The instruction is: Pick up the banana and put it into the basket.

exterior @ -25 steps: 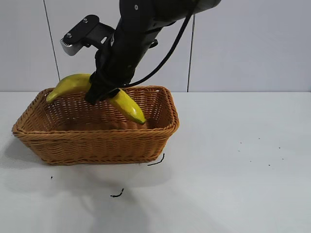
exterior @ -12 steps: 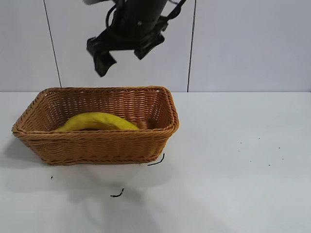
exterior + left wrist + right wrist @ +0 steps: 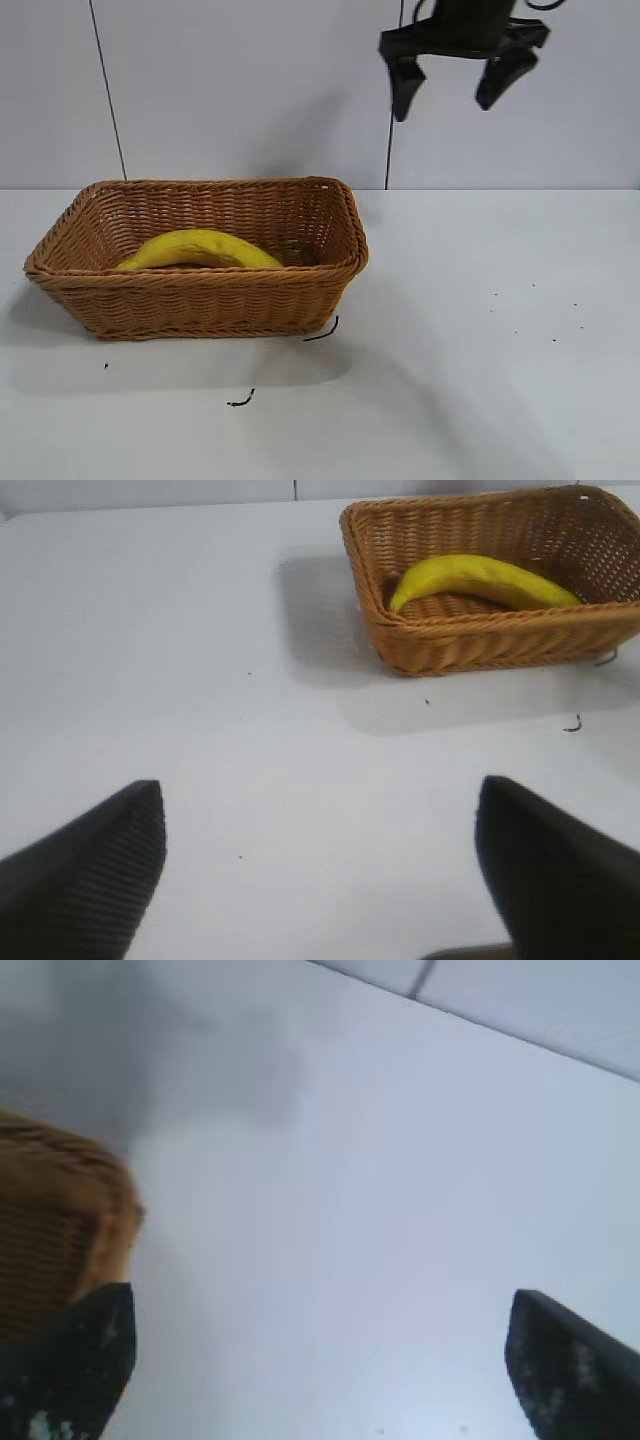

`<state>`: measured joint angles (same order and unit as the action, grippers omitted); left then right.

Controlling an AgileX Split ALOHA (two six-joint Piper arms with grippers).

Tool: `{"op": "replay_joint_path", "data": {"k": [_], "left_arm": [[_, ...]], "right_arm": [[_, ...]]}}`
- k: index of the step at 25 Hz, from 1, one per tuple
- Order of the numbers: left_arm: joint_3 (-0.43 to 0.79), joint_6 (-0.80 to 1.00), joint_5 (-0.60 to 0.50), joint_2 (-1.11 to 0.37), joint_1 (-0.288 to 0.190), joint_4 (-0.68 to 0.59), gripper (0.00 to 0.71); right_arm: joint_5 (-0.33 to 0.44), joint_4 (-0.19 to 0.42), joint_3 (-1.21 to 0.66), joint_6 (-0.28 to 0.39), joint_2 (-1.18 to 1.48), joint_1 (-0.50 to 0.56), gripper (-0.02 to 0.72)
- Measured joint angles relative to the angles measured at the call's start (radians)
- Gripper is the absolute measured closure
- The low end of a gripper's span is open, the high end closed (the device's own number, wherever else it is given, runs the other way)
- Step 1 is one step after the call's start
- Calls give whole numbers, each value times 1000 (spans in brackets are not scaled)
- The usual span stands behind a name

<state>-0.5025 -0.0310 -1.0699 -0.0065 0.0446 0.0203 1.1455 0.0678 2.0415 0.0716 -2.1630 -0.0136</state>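
The yellow banana [image 3: 200, 249] lies inside the tan wicker basket [image 3: 200, 300] at the left of the white table; the left wrist view also shows the banana [image 3: 480, 578] in the basket [image 3: 470, 645]. High above the table, to the right of the basket, hangs my right gripper [image 3: 450, 95], open and empty. In its own view the right gripper [image 3: 325, 1350] hangs over bare table, with a corner of the basket [image 3: 50, 1230] at the edge. Far from the basket, my left gripper [image 3: 320, 870] is open over bare table.
Two small dark bits [image 3: 322, 330] [image 3: 240, 401] lie on the table just in front of the basket. A grey panelled wall [image 3: 250, 90] stands behind the table. The white tabletop [image 3: 500, 330] stretches wide to the right of the basket.
A second ago the right gripper held the banana over the basket. It let the banana drop in, rose, and swung away to the upper right, open.
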Motion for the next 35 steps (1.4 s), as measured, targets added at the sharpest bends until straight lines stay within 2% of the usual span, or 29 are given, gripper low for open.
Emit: {"op": "replay_joint_path", "data": {"k": [5, 13, 17, 20, 24, 35], "left_arm": [[0, 0, 0, 0, 0, 0, 75], [0, 0, 0, 0, 0, 0, 75], [0, 0, 0, 0, 0, 0, 75], [0, 0, 0, 0, 0, 0, 75], [0, 0, 0, 0, 0, 0, 75], [0, 0, 0, 0, 0, 0, 75]], "right_arm": [[58, 1, 0, -29, 0, 65, 14], [65, -12, 0, -39, 1, 80, 14], [65, -32, -65, -39, 42, 80, 14], [64, -32, -175, -39, 115, 80, 14], [65, -34, -414, -42, 263, 80, 14], [72, -58, -1073, -44, 855, 80, 14]]}}
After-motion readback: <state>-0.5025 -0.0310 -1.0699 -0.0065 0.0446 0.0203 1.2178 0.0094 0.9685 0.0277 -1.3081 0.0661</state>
